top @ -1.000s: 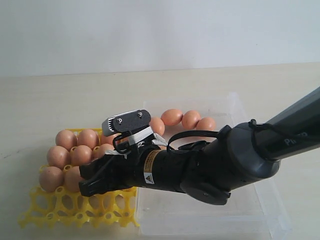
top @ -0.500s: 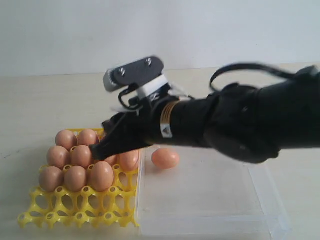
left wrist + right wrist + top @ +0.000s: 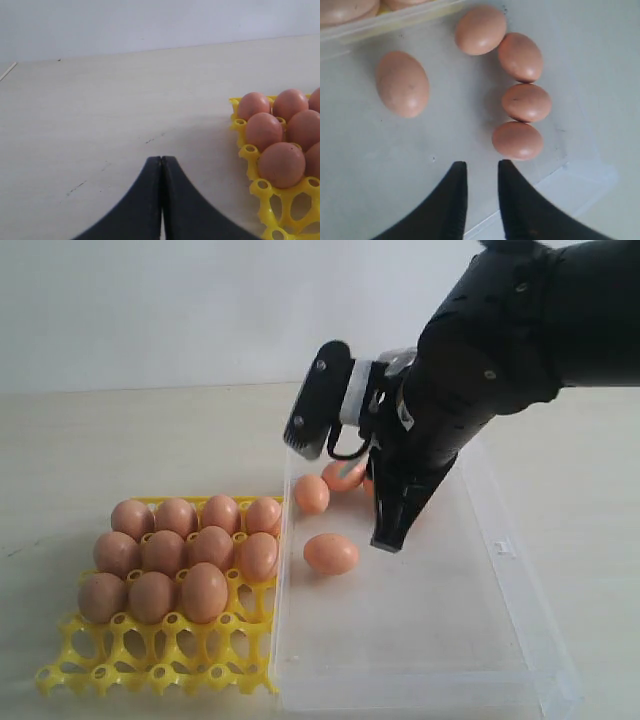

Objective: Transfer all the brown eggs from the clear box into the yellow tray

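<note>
The right hand [image 3: 388, 538] hangs over the clear box [image 3: 420, 640], with its tips pointing down. It is open just a little and holds nothing. Five brown eggs [image 3: 402, 84] lie in the box. One is by itself, and four are close together in a bent row. The hand's tips are near the end egg of that row but do not touch it. The yellow tray [image 3: 150, 675] sits right beside the box on the table [image 3: 100, 440]. Eleven more eggs sit in its cups. The left hand [image 3: 161, 161] is shut tight and holds nothing. It is over bare table near a corner of the tray.
</note>
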Controlling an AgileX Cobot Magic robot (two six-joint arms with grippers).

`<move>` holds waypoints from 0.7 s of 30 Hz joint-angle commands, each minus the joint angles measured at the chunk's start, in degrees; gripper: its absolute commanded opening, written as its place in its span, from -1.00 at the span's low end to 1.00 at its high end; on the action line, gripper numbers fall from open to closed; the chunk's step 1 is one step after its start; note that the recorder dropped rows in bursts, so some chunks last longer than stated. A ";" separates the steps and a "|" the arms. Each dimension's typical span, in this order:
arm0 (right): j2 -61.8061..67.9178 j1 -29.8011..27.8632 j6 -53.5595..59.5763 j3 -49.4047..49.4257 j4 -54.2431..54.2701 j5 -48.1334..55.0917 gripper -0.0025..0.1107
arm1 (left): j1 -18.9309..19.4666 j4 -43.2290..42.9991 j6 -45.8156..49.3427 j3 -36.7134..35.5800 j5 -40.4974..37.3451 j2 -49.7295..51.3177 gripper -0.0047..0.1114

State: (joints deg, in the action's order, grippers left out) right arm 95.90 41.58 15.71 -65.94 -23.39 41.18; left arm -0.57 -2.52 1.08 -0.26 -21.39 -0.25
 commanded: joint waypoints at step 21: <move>14.76 1.78 13.39 -8.32 13.23 -1.01 0.28 | 0.15 -0.17 0.24 0.26 0.05 0.25 -0.92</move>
State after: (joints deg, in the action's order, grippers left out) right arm 109.73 42.46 28.15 -72.96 -10.84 40.62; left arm -0.57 -2.52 1.08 -0.26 -21.39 -0.25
